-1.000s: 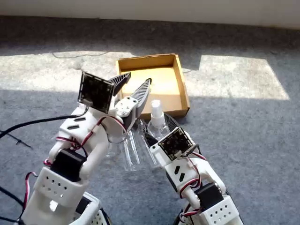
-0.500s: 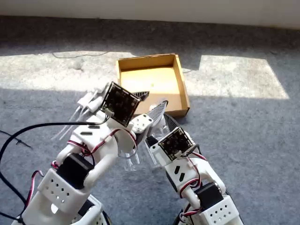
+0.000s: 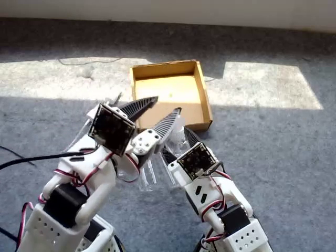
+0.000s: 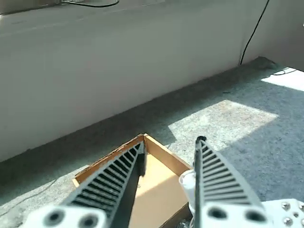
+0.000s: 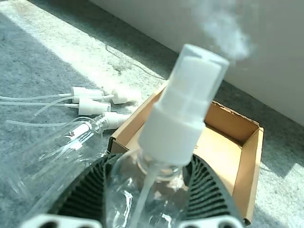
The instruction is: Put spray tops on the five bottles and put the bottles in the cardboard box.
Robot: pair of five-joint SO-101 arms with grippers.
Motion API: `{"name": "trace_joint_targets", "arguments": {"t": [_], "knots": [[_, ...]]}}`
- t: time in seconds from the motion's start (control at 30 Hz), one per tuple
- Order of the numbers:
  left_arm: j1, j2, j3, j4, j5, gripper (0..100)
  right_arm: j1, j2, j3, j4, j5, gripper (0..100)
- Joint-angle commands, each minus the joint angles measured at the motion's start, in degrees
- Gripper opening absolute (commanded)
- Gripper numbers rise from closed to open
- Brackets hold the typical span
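Note:
My right gripper [image 5: 153,176] is shut on a clear bottle [image 5: 142,190] and holds it upright, with a white spray top [image 5: 183,121] on its neck. From above, this bottle [image 3: 182,137] stands just in front of the cardboard box [image 3: 170,90], with the right gripper [image 3: 178,146] around it. My left gripper [image 3: 167,104] is open above and beside the bottle's top, its fingers pointing at the box. Between those open fingers [image 4: 116,183] I see the box [image 4: 159,187] and the spray top [image 4: 186,179]. The box looks empty.
Loose spray tops [image 5: 95,102] with long tubes lie on the grey carpet to the left of the box. Clear bottles without tops [image 5: 57,149] lie beside them; more bottles [image 3: 149,176] lie between the two arms. A pale wall runs behind the box.
The left arm's wrist swung right toward the held bottle, then back left. Its gripper stays open near the bottle's top. The right arm has not moved.

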Motion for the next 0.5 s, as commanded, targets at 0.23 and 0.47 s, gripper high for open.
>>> {"name": "trace_joint_targets", "arguments": {"t": [0.23, 0.47], "knots": [[-7.87, 11.21, 5.93, -6.86, -1.58, 17, 0.04, -0.4, -0.75, -1.01, 0.44, 0.4], [-2.42, 11.21, 6.73, -6.68, -1.67, 17, 0.04, -0.4, -0.66, -1.01, 0.44, 0.4]]}}
